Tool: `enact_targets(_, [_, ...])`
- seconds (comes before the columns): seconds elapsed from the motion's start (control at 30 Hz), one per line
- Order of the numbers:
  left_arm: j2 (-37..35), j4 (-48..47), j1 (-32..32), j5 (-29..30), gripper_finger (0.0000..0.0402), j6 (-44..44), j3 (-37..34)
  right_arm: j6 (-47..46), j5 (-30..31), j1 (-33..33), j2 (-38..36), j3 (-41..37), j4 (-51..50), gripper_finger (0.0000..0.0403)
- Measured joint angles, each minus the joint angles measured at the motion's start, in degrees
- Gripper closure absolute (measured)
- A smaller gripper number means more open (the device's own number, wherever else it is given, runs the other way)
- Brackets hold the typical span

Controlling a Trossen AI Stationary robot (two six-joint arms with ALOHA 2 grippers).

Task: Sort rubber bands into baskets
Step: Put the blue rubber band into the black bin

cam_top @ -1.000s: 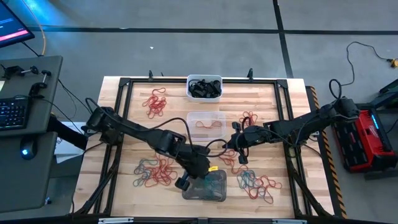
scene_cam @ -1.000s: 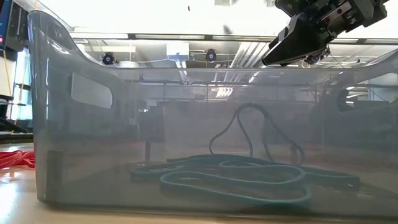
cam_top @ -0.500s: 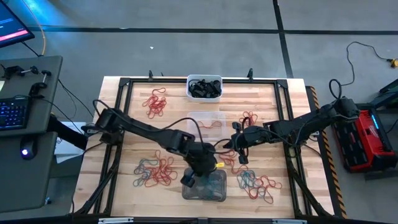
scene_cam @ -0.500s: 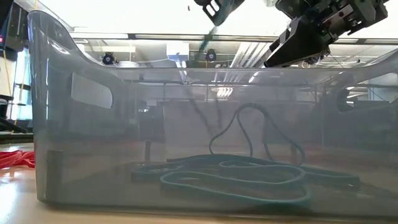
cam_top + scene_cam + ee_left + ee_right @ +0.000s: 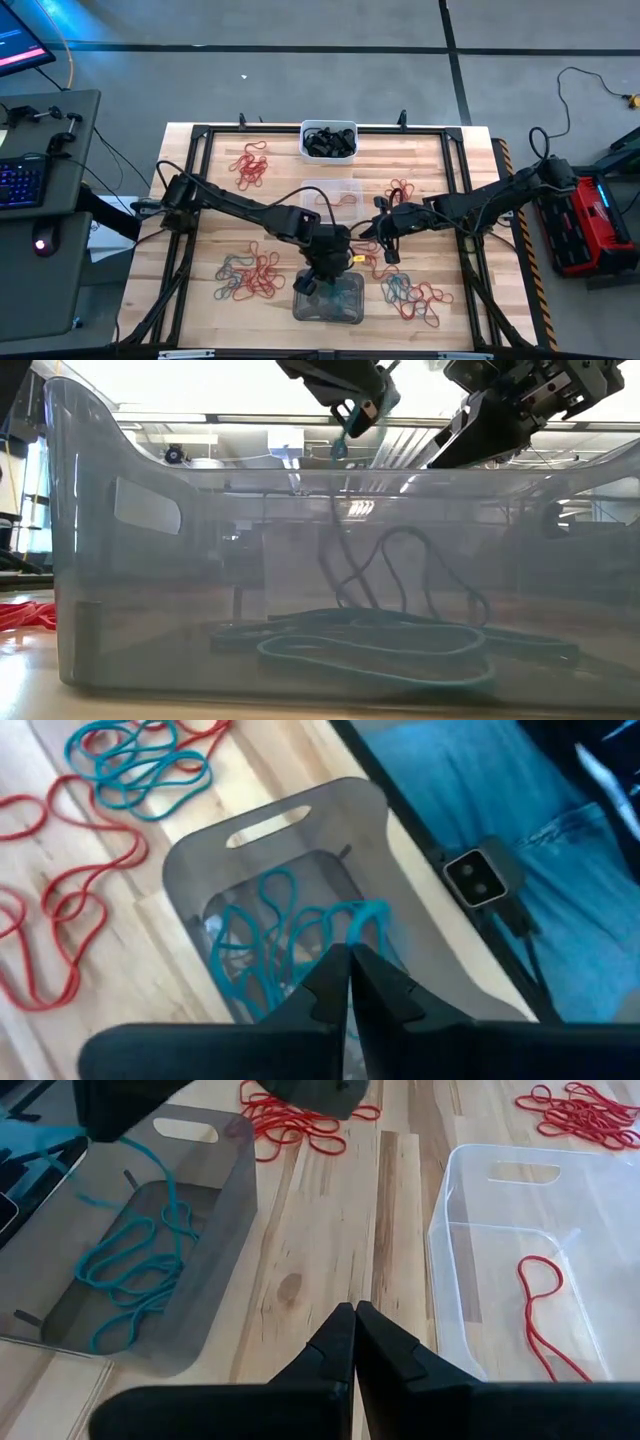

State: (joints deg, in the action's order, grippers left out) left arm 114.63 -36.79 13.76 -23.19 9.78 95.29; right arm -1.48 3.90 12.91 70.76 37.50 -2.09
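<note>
The translucent grey basket (image 5: 330, 298) stands near the table's front edge with several teal rubber bands (image 5: 120, 1270) lying in it. My left gripper (image 5: 325, 272) hovers just above its far part, shut on one teal rubber band (image 5: 165, 1180); the band's top also shows in the low view (image 5: 338, 448). My right gripper (image 5: 368, 234) is shut and holds nothing. It hangs over bare wood between the grey basket and the clear basket (image 5: 332, 195), which holds a red band (image 5: 540, 1290). The white basket (image 5: 328, 140) holds black bands. My left gripper pinches the teal band's upper end (image 5: 366, 916) between its two fingertips. The fingers slant down from above. The band hangs slack below them, its lower part (image 5: 178, 1215) inside the grey basket (image 5: 290, 850); whether it touches the bands lying there I cannot tell.
Loose piles lie on the wood: red bands (image 5: 248, 165) at the far left, a red and teal mix (image 5: 250, 275) at the near left, another mix (image 5: 415, 293) at the near right, and red bands (image 5: 400, 190) right of the clear basket. A black frame (image 5: 200, 130) rims the table.
My left gripper has gone down above the grey basket with the teal band. The band now hangs from its tips with its lower part inside the basket.
</note>
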Motion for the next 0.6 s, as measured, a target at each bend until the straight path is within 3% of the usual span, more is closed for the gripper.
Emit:
enact_targets(0.4, [-1.0,-6.4,0.3,7.3,0.0306,1.5,0.0,0.0,0.0,0.0,0.0,0.0,-0.3,0.0403])
enact_targets(0.6, [-5.1,-12.8,2.4,16.6,0.0312,2.8,0.0,0.3,0.0,0.0,0.0,0.0,-0.6,0.0403])
